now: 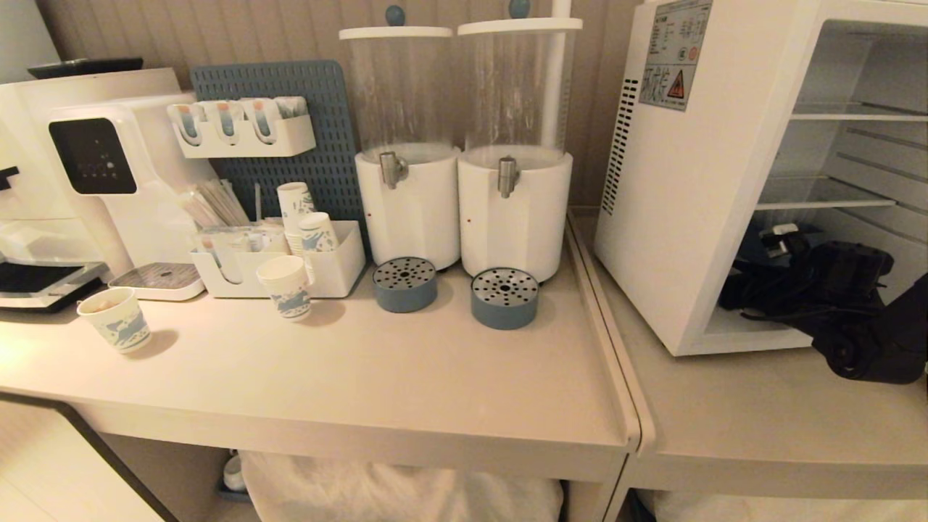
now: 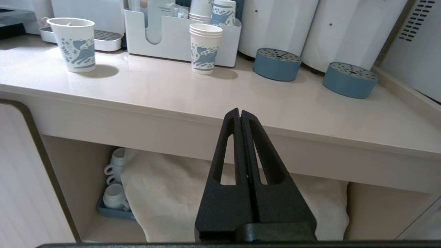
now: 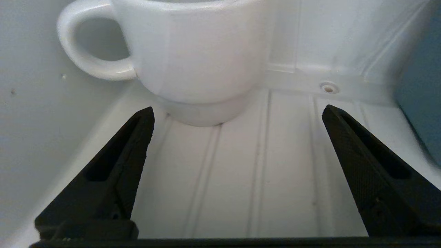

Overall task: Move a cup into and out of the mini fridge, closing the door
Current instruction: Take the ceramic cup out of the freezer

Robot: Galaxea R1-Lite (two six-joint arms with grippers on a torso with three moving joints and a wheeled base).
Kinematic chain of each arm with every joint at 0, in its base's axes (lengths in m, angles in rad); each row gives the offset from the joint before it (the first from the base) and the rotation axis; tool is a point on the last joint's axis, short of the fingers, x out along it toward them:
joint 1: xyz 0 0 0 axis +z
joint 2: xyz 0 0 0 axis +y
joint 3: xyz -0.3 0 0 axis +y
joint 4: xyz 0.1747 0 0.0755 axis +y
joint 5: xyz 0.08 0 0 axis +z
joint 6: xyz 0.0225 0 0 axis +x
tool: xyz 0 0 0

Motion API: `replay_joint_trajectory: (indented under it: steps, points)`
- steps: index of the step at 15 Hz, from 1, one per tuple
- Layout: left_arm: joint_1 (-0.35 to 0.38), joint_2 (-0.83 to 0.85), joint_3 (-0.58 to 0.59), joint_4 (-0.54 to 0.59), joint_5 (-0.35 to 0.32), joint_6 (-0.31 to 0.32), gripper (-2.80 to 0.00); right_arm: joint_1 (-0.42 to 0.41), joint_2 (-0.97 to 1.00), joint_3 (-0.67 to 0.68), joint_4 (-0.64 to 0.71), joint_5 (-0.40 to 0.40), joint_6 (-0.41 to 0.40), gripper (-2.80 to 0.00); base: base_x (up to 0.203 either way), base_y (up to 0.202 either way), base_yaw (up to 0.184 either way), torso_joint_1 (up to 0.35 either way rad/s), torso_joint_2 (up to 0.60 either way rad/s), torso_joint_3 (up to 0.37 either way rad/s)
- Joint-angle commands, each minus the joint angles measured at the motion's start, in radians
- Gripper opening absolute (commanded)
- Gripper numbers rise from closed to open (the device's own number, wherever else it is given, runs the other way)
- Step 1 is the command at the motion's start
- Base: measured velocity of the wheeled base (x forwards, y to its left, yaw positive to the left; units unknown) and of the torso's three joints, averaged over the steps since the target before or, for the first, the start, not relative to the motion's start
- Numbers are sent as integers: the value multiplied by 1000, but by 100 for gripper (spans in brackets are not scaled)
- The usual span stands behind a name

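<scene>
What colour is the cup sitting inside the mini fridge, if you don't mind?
Plain white, no pattern; the cup shows best in the right wrist view.

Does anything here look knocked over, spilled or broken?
Nothing stands out. The cup stands upright on the mini fridge floor, apart from the open right gripper. The paper cups on the counter stand upright, with no spills.

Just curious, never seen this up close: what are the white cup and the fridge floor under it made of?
The cup looks like glazed ceramic: thick walls, smooth glossy sheen on the handle. The mini fridge floor looks like moulded white plastic, matte, with raised ribs.
</scene>
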Motion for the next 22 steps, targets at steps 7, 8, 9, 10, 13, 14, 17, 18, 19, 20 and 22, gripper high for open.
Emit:
replay_joint_trajectory:
  steps: [7, 8, 9, 10, 13, 14, 17, 18, 19, 20, 22]
  points:
    - [0, -5, 40, -1, 0, -2, -280, 48, 0, -57, 61, 6, -1, 0, 0, 0, 0, 0, 0, 0]
    - [0, -5, 40, -1, 0, -2, -280, 49, 0, -62, 66, 6, -1, 0, 0, 0, 0, 0, 0, 0]
    - [0, -5, 40, -1, 0, -2, -280, 50, 0, -68, 70, 6, -1, 0, 0, 0, 0, 0, 0, 0]
    - [0, -5, 40, -1, 0, -2, -280, 50, 1, -79, 79, 6, -1, 0, 0, 0, 0, 0, 0, 0]
    - [0, -5, 40, -1, 0, -2, -280, 48, -1, -117, 137, 7, -2, 0, 0, 0, 0, 0, 0, 0]
    - [0, -5, 40, -1, 0, -2, -280, 48, 1, -123, 138, 7, -2, 0, 0, 0, 0, 0, 0, 0]
    - [0, -5, 40, -1, 0, -2, -280, 48, 14, -140, 140, 17, -2, 0, 0, 0, 0, 0, 0, 0]
    - [0, -5, 40, -1, 0, -2, -280, 48, 17, -143, 140, 18, -1, 0, 0, 0, 0, 0, 0, 0]
    - [0, -5, 40, -1, 0, -2, -280, 48, 27, -148, 141, 18, -1, 0, 0, 0, 0, 0, 0, 0]
    - [0, -5, 40, -1, 0, -2, -280, 48, 32, -157, 143, 18, -1, 0, 0, 0, 0, 0, 0, 0]
    - [0, -5, 40, -1, 0, -2, -280, 48, 35, -164, 163, 18, -1, 0, 0, 0, 0, 0, 0, 0]
